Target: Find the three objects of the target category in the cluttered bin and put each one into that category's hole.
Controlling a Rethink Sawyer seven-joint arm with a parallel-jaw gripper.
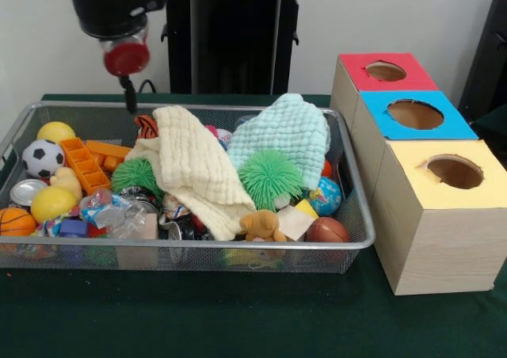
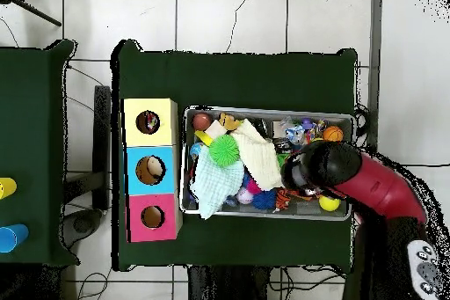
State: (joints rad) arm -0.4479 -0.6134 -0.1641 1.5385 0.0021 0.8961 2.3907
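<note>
A wire bin holds a jumble of toys. On its left side lie a soccer ball, a yellow ball and a small basketball. A globe ball and a brown football sit at the right. Two green spiky balls flank a cream cloth; a mint cloth is draped behind. My gripper hangs in the bin's far left part, below the back rim, touching nothing I can see. In the overhead view the arm covers it.
Beside the bin stand three wooden boxes with round holes, topped red, blue and yellow. Also in the bin are an orange block tray, a tin can, a teddy and wrappers.
</note>
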